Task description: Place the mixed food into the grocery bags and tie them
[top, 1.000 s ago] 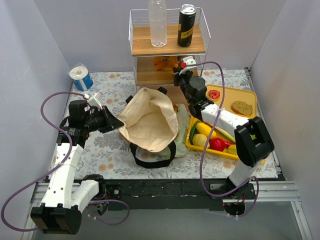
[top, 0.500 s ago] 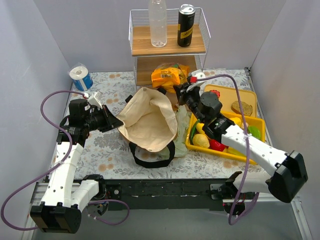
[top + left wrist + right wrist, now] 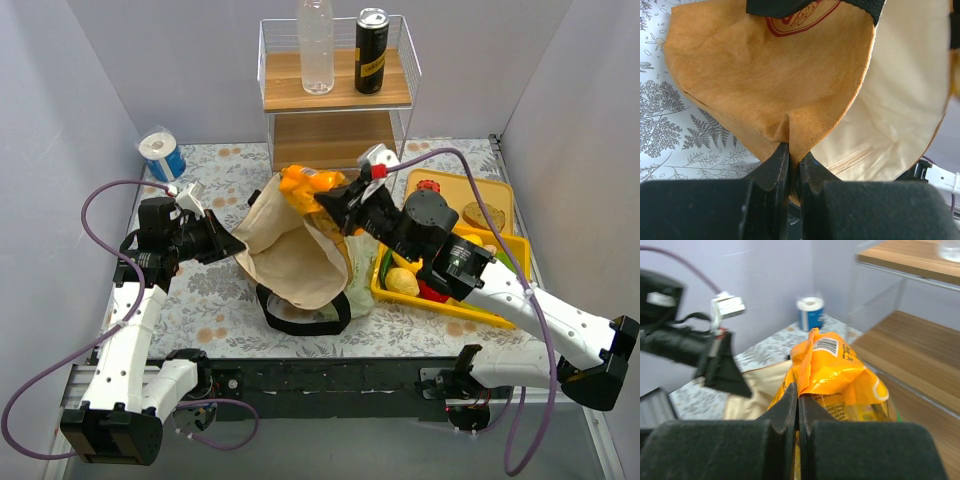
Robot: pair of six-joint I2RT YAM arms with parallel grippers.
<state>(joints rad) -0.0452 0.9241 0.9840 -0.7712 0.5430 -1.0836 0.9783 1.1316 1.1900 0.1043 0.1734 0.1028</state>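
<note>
The brown bag [image 3: 290,255] with cream lining lies open at the table's middle. My left gripper [image 3: 232,245] is shut on its left rim; in the left wrist view the gripper [image 3: 794,150] pinches a fold of the brown bag [image 3: 765,75]. My right gripper [image 3: 328,205] is shut on an orange snack packet [image 3: 303,185] and holds it above the bag's far edge. In the right wrist view the gripper [image 3: 798,390] pinches the packet [image 3: 840,370]. The pale-green plastic bag [image 3: 363,268] lies beside the brown bag. A yellow piece [image 3: 403,281] and a red tomato [image 3: 432,291] lie in the yellow tray [image 3: 497,185].
A wire shelf [image 3: 335,95] stands at the back with a clear bottle [image 3: 315,45] and a black can [image 3: 372,50] on top. A toilet roll [image 3: 160,155] stands at the back left. A bread slice [image 3: 484,215] and a red-topped round piece [image 3: 428,186] lie in the tray.
My right arm has drawn the orange packet out of the lower shelf and swung it left, over the brown bag's far edge. My left arm has not moved.
</note>
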